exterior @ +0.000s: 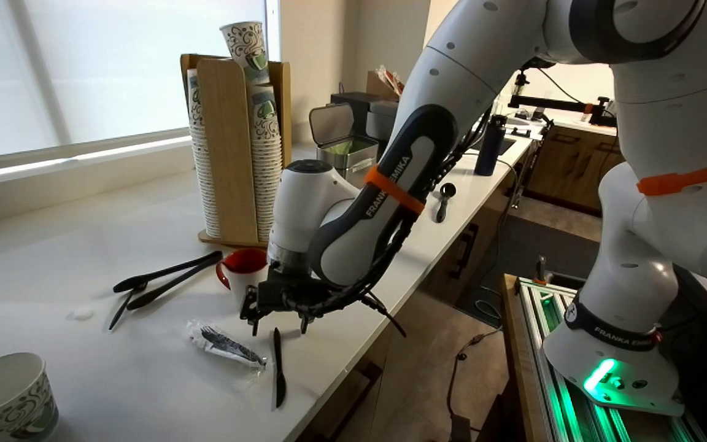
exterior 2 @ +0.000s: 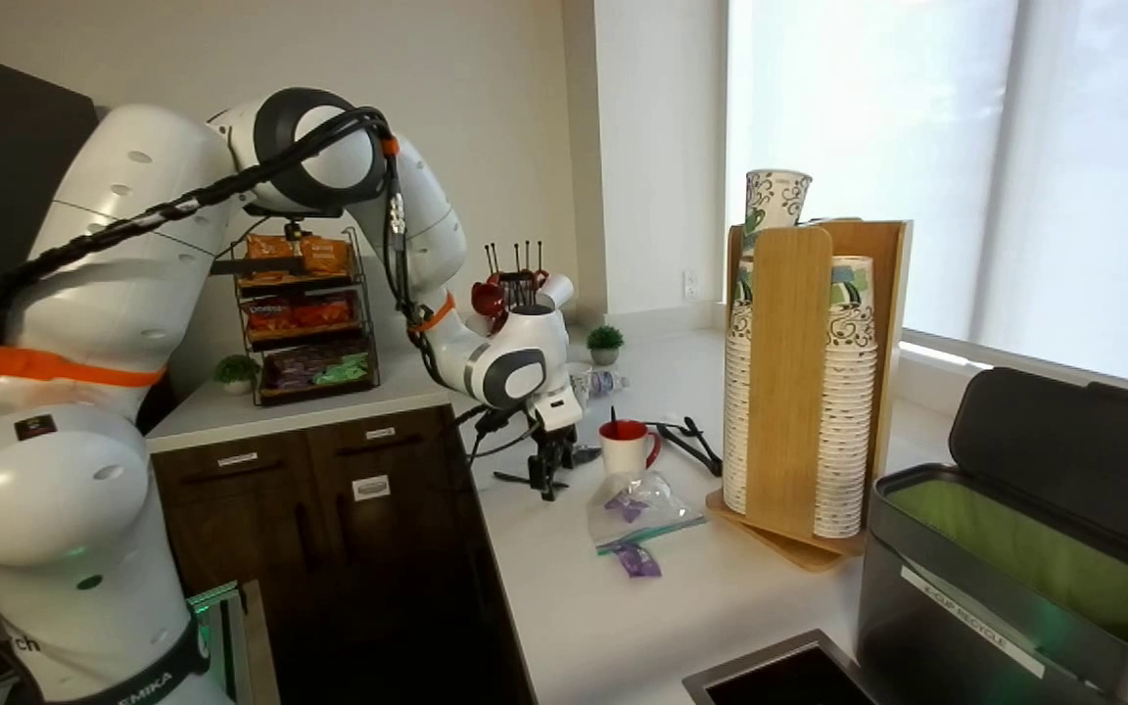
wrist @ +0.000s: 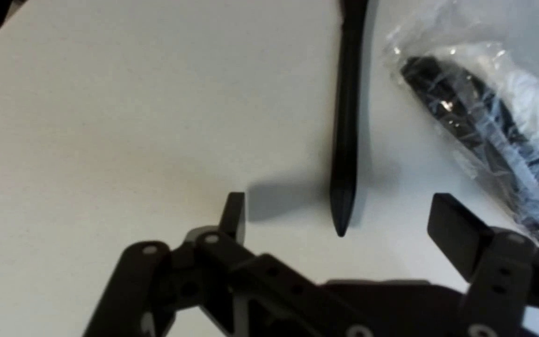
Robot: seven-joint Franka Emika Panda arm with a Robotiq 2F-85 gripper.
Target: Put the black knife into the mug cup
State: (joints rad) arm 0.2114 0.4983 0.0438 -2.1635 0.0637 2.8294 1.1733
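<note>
Black on the white bench (exterior: 145,393), the knife (wrist: 347,112) lies flat with its tapered end pointing back toward the end effector (wrist: 337,213). In the wrist view that end comes in almost midway between the two jaws, which stand wide apart and are clamped on nothing. The knife's long axis runs straight out ahead, close to square with the line along which the jaws would meet, so no large turn seems called for before closing. Most of the length lies out past the jaws, and the broader end leaves the top of the wrist view; in an exterior view it points away from the mug (exterior: 245,278). The tapered end looks like the handle's. The mug stands upright near that end, just past the end effector as seen there.

The move at hand, I judge, is to come down over the knife, perhaps after a small shift toward the blade, since a bite at the very tip may slip or let it swing. The jaws hang only a few centimetres above the bench. The packet (wrist: 484,121) looks just beside one jaw and could be nudged. Once lifted, the knife will likely need tipping toward upright to enter the mug.
</note>
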